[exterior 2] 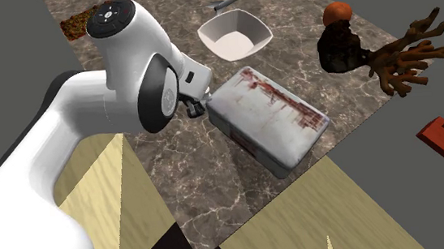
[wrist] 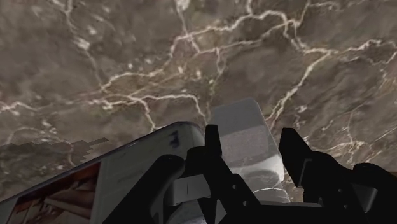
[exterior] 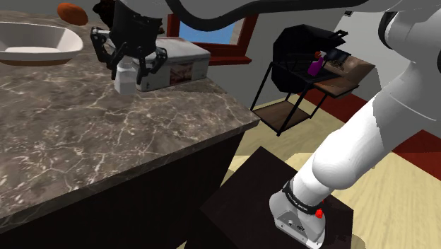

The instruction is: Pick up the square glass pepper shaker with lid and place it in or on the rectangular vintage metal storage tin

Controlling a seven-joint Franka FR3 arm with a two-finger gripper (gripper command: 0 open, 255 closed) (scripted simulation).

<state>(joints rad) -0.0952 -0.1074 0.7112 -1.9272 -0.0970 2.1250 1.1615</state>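
Observation:
The pepper shaker is a pale, square, translucent block with a lid. It stands upright between my fingers, right beside the end of the storage tin. My black gripper comes down from above and is shut on the shaker's upper part. In the wrist view the shaker is clasped in the gripper, with the tin's white lid edge close alongside one finger. I cannot tell whether its base touches the marble. The tin is a white rectangular box with rust-red marks, its lid closed.
A white bowl and an orange object lie beyond the tin on the dark marble counter. A dark branch-like ornament stands near the counter's end. The counter edge drops to the floor close to the tin. A small side table stands farther off.

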